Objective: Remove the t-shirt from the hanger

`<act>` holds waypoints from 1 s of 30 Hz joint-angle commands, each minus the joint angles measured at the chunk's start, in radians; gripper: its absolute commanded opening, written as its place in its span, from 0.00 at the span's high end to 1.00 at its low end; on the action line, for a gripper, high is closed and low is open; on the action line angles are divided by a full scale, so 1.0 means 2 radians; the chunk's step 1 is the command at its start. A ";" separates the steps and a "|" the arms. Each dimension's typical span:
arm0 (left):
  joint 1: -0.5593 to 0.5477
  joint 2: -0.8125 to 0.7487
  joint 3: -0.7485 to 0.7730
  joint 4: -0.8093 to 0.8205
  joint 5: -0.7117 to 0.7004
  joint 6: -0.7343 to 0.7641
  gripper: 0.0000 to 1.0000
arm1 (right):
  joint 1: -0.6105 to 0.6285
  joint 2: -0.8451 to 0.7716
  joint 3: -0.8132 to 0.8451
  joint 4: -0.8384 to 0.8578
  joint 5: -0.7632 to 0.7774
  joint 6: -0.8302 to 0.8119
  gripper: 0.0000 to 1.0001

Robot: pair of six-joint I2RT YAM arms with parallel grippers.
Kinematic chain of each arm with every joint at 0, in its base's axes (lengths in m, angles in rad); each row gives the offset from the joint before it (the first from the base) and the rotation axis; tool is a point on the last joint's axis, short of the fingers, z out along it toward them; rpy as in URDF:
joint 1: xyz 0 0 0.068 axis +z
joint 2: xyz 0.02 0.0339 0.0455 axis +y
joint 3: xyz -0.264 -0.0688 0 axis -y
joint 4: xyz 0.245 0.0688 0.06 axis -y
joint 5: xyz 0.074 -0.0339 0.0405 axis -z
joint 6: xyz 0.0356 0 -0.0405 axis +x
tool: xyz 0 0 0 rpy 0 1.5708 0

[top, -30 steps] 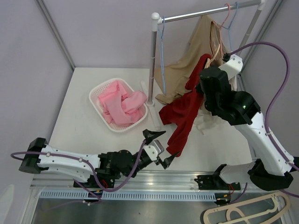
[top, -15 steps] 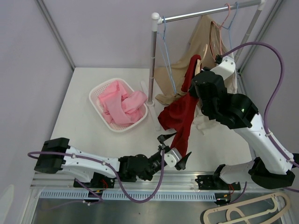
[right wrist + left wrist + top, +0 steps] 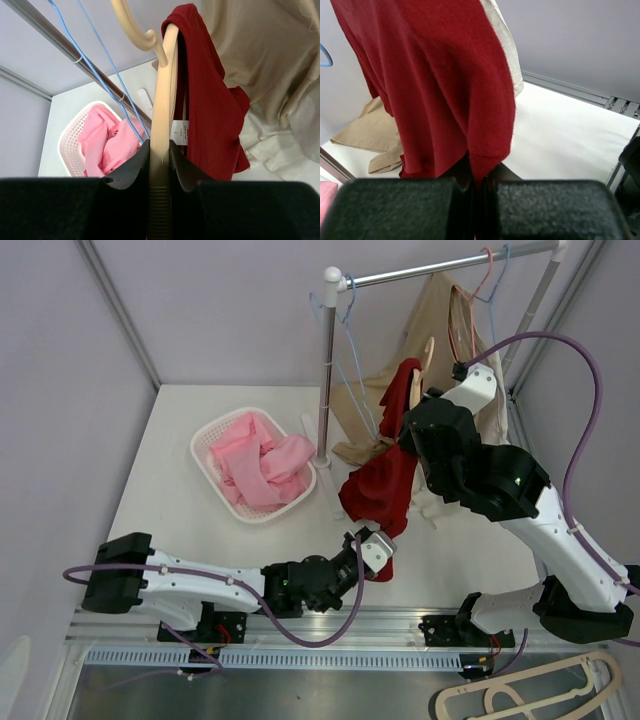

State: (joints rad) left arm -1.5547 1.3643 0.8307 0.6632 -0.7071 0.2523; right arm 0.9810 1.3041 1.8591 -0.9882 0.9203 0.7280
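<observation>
A red t-shirt (image 3: 385, 480) hangs from a cream wooden hanger (image 3: 416, 380) held off the rail in mid-air. My right gripper (image 3: 161, 155) is shut on the hanger's (image 3: 161, 110) arm, with the t-shirt (image 3: 210, 100) draped over its far side. Down at the hem, my left gripper (image 3: 477, 185) is shut on a fold of the red cloth (image 3: 445, 85); in the top view that gripper (image 3: 372, 548) sits over the shirt's lower part.
A white basket (image 3: 205, 452) with pink clothes stands at the left. A beige garment (image 3: 440, 330) hangs from the metal rail (image 3: 430, 270), beside blue wire hangers (image 3: 345, 350). The rack's post (image 3: 326, 370) stands between basket and shirt. A spare hanger (image 3: 520, 695) lies off the table's front.
My left gripper reached over to the shirt's hem and shut on it. The right arm shifted the hanger and shirt slightly left and up.
</observation>
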 commanded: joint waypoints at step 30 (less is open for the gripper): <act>-0.167 0.023 0.013 -0.026 -0.036 -0.115 0.99 | -0.148 0.080 0.093 0.116 -0.012 -0.125 1.00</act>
State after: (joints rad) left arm -1.8400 1.4025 0.8631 0.5823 -0.8932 0.1005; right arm 0.7322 1.4479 1.9602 -0.8860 0.8524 0.5201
